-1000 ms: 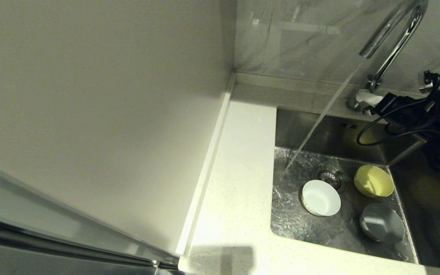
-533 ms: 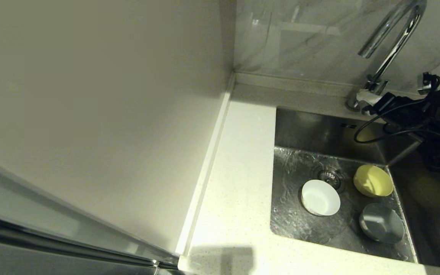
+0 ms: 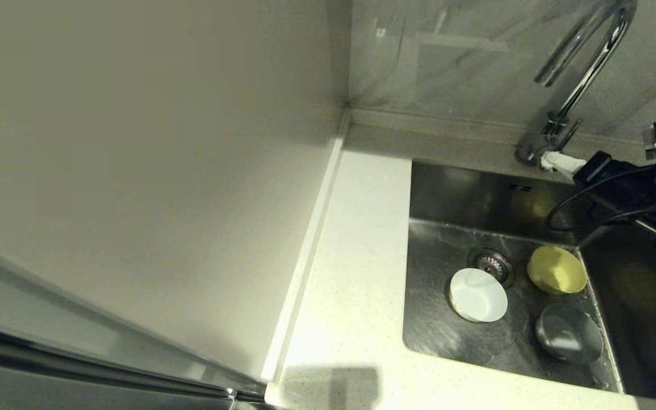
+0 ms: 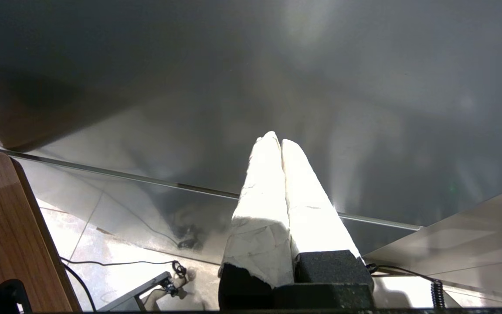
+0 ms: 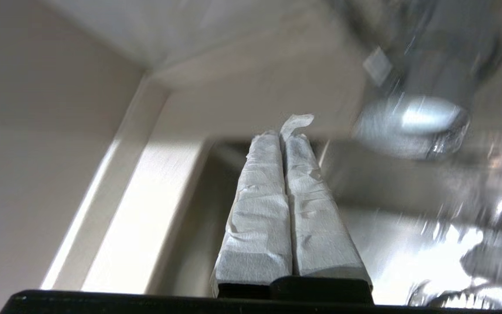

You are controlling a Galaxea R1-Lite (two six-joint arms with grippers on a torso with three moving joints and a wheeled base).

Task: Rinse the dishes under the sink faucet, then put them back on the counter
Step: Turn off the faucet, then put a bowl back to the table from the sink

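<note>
Fingers on the right gripper (image 3: pixel 556 163) are pressed together, nothing between them, tip just beside the faucet (image 3: pixel 581 62) base at the sink's far rim. Head view: no water from the spout. 3 bowls sit in the sink (image 3: pixel 447 336) basin: white bowl (image 3: pixel 478 295) touching the drain strainer (image 3: pixel 492 263), yellow bowl (image 3: pixel 557 269) just beside the strainer on the other side, grey bowl (image 3: pixel 569 340) nearest the robot, under the yellow one. Desk (image 3: pixel 356 273) runs along the sink's left edge, with nothing on it in this view. Left arm not in the head view. Left wrist view: left gripper (image 4: pixel 276 141) fingers (image 4: pixel 259 205) wrapped in white, closed flat against each other, holding nothing, facing a grey reflective panel (image 4: pixel 364 78); tiled floor (image 4: pixel 116 244) and cables below. Right wrist view: right gripper (image 5: pixel 283 133) fingers (image 5: pixel 259 209) also shut tight and empty, loose wrap flap at the tip, pointing across the sink toward the desk (image 5: pixel 155 183); blurred faucet base (image 5: pixel 412 120) close to the tip.
</note>
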